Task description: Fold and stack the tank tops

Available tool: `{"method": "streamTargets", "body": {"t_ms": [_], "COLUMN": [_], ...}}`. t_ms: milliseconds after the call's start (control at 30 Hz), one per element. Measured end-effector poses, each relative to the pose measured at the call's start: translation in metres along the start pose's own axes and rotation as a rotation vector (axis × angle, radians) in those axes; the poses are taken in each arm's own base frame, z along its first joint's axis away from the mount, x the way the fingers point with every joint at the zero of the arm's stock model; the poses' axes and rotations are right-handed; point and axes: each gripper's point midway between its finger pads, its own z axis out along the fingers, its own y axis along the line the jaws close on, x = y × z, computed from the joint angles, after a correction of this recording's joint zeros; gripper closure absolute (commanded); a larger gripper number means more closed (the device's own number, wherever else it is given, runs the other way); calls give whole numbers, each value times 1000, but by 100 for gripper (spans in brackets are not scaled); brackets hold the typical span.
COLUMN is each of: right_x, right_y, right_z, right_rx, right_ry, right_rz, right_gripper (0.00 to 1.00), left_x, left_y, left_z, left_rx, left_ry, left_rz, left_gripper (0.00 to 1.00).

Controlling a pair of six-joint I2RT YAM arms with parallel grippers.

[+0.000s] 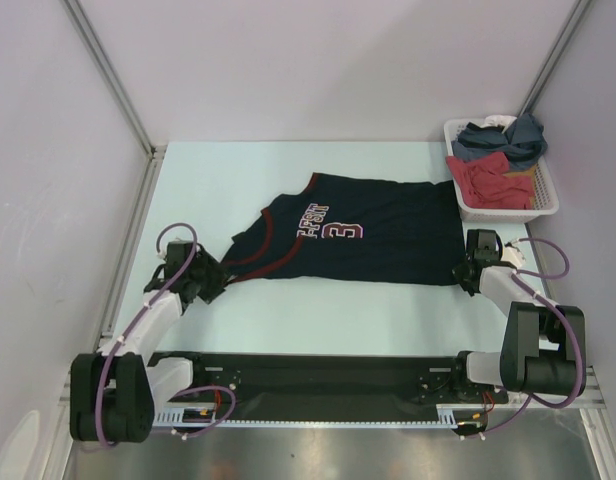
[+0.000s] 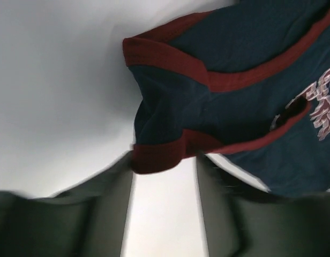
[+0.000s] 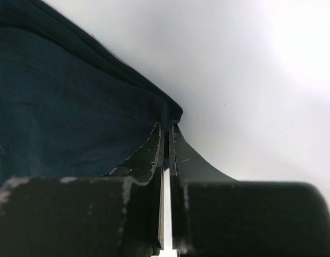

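Left wrist: left gripper [image 2: 165, 163] gapes around the strap [image 2: 154, 134] of the top [image 2: 234, 69]. Right gripper [image 3: 166, 131] pinches its hem [image 3: 117, 72]. The strap should probably sit deeper before closing.

Navy tank top [image 1: 388, 240]: dark navy body, maroon-red trim at neck and armholes, white lettering and numeral 3 edged in pinkish red
Table [image 1: 288, 315]: pale mint
Basket [image 1: 508, 213]: white, slotted walls
Red garment [image 1: 488, 180]: dull brick red, plain
Slate-blue garment [image 1: 503, 140]: plain where it shows
White garment [image 1: 500, 122]: white
My left gripper [image 1: 218, 278]: black
My right gripper [image 1: 464, 274]: black; fingers [image 3: 149, 160] show whitish scuffs along their edges
My arms: black joints, white links, purple cables [image 1: 113, 350]
Walls [image 1: 318, 70]: pale lilac-grey
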Motion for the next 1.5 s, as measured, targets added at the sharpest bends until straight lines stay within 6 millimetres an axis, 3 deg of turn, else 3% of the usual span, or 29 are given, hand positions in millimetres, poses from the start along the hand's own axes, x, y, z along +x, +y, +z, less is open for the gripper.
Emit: {"method": "streamTargets", "body": {"t_ms": [33, 67, 100, 567, 800, 900, 933, 1000, 1200, 1333, 1500], "right_x": [0, 0, 0, 0, 0, 0, 0, 0, 0, 0, 0], "right_y": [0, 0, 0, 1, 1, 1, 1, 2, 2, 2, 2], "right_z": [0, 0, 0, 0, 0, 0, 0, 0, 1, 1, 1], "right_rx": [0, 0, 0, -5, -8, -8, -8, -8, -9, -9, -10], "right_ry": [0, 0, 1, 1, 3, 4, 4, 4, 3, 3, 4], "right_rz": [0, 0, 0, 0, 0, 0, 0, 0, 0, -1, -2], "right_gripper": [100, 100, 100, 100, 100, 100, 100, 100, 100, 100, 100], "left_x": [0, -2, -7, -39, -65, -70, -71, -77, -92, -99, -102], "left_y": [-1, -2, -2, 1, -16, -20, -21, -20, -18, -20, -21], "left_z": [2, 4, 6, 18, 21, 22, 22, 24, 39, 43, 41], "left_rx": [2, 9, 8, -9, 32, 44, 43, 43, 27, 26, 37], "left_ry": [3, 4, -4, 29, 53, 58, 54, 43, 36, 27, 8], "left_rz": [-6, -25, -49, -217, -280, -288, -291, -305, -345, -341, -321], "left_gripper": [66, 89, 94, 90, 91, 78, 62, 48, 47, 28, 31]}}
